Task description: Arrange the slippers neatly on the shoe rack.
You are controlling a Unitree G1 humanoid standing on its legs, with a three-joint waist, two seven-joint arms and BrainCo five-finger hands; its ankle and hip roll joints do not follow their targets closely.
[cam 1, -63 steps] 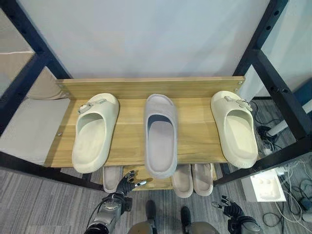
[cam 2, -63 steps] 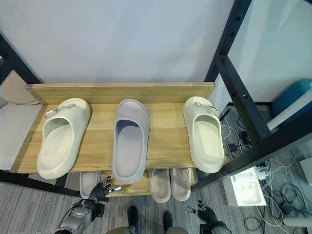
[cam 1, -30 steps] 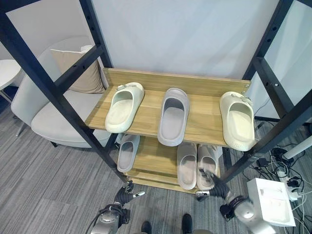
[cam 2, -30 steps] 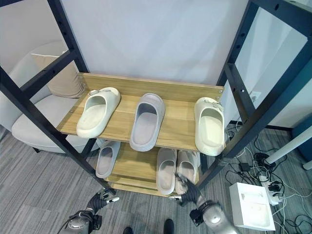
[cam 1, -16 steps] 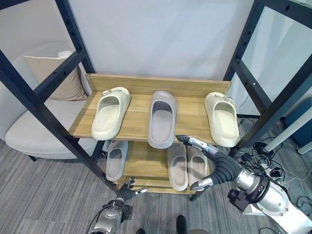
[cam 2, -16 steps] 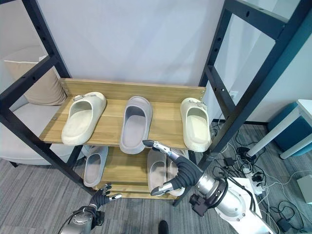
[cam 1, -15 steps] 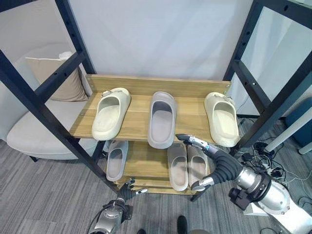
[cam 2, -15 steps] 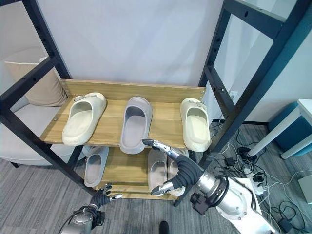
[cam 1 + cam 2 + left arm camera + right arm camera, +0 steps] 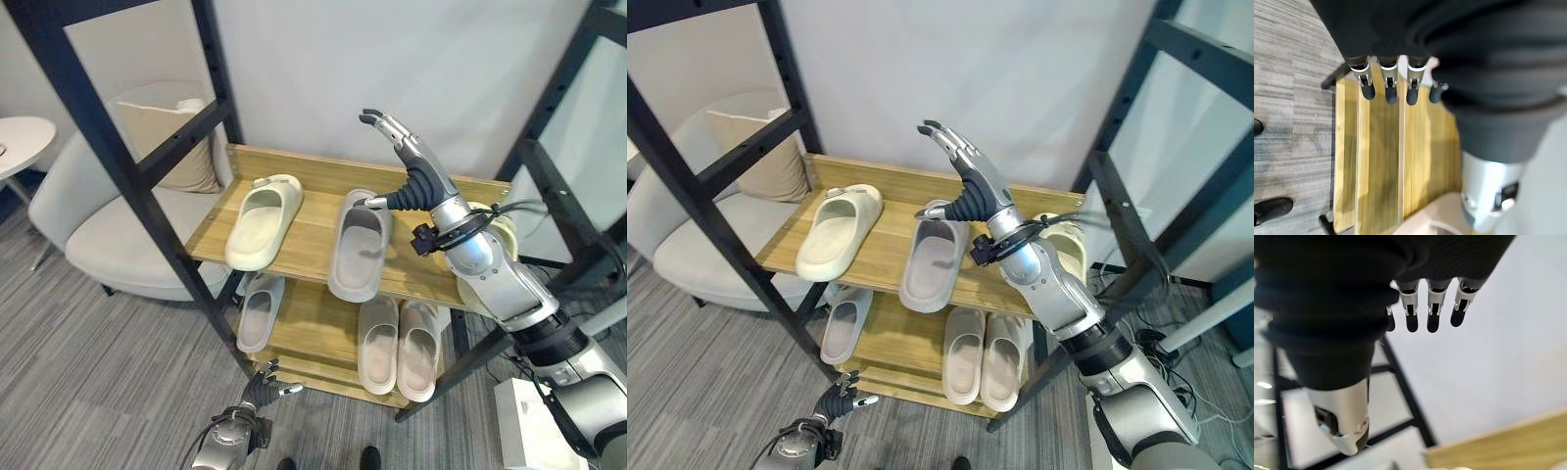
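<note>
Risen from beside the lower shelf, the right hand [image 9: 411, 172] hovers open-fingered just above the grey moulded slipper [image 9: 359, 244], lying front-to-back mid-shelf on the wooden shoe rack [image 9: 294, 230]; the relaxed left hand [image 9: 263, 389] hangs far below.

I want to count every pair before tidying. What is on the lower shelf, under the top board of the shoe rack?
On the lower shelf lie three beige slippers: a single slipper at the left and two side by side at the right. Their toe ends and the shelf's back are hidden under the top board.

A lounge-like indoor corner — grey carpet floor [image 9: 88, 323], cushioned armchair [image 9: 108, 230], wooden shoe rack [image 9: 294, 230] against a white wall.
</note>
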